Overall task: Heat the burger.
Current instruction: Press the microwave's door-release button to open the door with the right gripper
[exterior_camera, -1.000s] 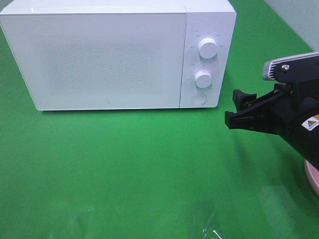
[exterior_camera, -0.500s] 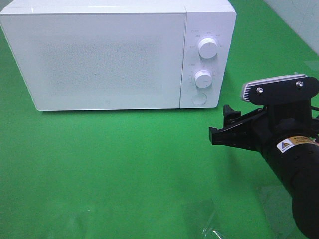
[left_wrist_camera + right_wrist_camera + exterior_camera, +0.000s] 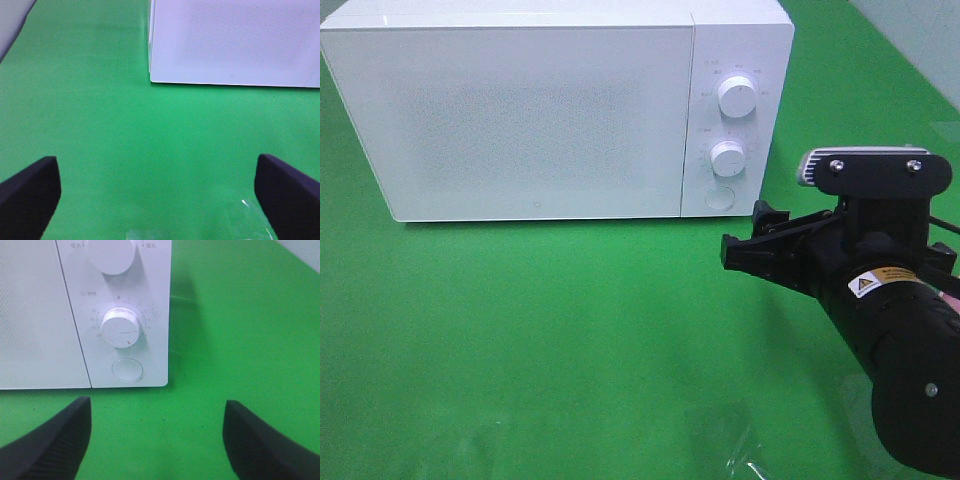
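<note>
The right arm stretches low over the green bench (image 3: 570,330), its dark forearm sloping up to a wrist that holds the right tool (image 3: 744,236) about level, aimed at the microwave (image 3: 540,120); its two fingers (image 3: 47,442) stand well apart with only bare bench between them, gripping nothing; ahead of this tool lies the control panel, with the round button (image 3: 127,369) straight in front, the lower knob (image 3: 121,331) above that and the upper knob (image 3: 111,255) higher again; the tool is near the panel but clear of it; the left tool (image 3: 157,200) appears in its own wrist view alone, its fingers spread wide and empty, with the microwave's shut door (image 3: 235,45) ahead of it; only the high view gives the whole microwave and the right arm's pose; the burger shows in none of the views, so its place, facing and long axis cannot be told.
</note>
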Controlling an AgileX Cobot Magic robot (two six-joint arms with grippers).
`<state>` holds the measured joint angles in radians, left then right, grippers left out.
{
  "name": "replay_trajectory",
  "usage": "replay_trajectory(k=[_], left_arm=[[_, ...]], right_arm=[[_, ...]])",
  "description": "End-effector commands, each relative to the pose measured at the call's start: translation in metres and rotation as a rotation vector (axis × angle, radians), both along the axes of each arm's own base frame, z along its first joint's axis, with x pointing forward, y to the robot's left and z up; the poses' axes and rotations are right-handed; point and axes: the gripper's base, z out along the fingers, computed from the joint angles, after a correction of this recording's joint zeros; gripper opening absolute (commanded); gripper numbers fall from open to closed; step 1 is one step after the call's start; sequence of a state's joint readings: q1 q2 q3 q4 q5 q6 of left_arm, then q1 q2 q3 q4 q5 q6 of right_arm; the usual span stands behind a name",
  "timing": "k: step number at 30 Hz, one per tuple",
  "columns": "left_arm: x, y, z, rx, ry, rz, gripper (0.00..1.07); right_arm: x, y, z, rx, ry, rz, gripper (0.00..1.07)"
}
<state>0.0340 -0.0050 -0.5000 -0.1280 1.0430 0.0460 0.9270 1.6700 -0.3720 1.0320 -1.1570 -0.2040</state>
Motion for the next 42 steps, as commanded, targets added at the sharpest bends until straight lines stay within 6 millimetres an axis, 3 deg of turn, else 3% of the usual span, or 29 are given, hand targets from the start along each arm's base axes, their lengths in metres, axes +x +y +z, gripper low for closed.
replay_trajectory(k=[1,3,6,8,11,15,18,22,29,42], left_arm=[[-0.003,0.0,0.0,-0.002,-0.024,-0.008,0.97],[-0.003,0.0,0.0,-0.002,-0.024,-0.008,0.97],[-0.003,0.0,0.0,-0.002,-0.024,-0.008,0.97],[-0.003,0.0,0.0,-0.002,-0.024,-0.008,0.97],[-0.003,0.0,0.0,-0.002,-0.024,-0.008,0.97],[-0.003,0.0,0.0,-0.002,-0.024,-0.008,0.97],[-0.003,0.0,0.0,-0.002,-0.024,-0.008,0.97],[-0.003,0.0,0.0,-0.002,-0.024,-0.008,0.97],[-0.003,0.0,0.0,-0.002,-0.024,-0.008,0.97],[-0.003,0.0,0.0,-0.002,-0.024,-0.008,0.97]], right_arm=[[0.001,0.002,0.003,0.116,-0.015,-0.03,0.69],[0.001,0.002,0.002,0.308,-0.005,-0.088,0.65],[0.001,0.002,0.002,0.357,0.003,-0.103,0.63],[0.0,0.003,-0.001,0.546,0.043,-0.161,0.55],[0.0,0.003,-0.002,0.598,0.059,-0.178,0.52],[-0.003,0.007,-0.007,0.862,0.143,-0.263,0.31],[-0.003,0.008,-0.007,0.9,0.146,-0.267,0.27],[-0.003,0.012,-0.006,1.052,0.166,-0.265,0.11],[-0.003,0.015,-0.007,1.093,0.199,-0.266,0.0],[-0.001,0.013,-0.008,1.153,0.224,-0.302,0.0]])
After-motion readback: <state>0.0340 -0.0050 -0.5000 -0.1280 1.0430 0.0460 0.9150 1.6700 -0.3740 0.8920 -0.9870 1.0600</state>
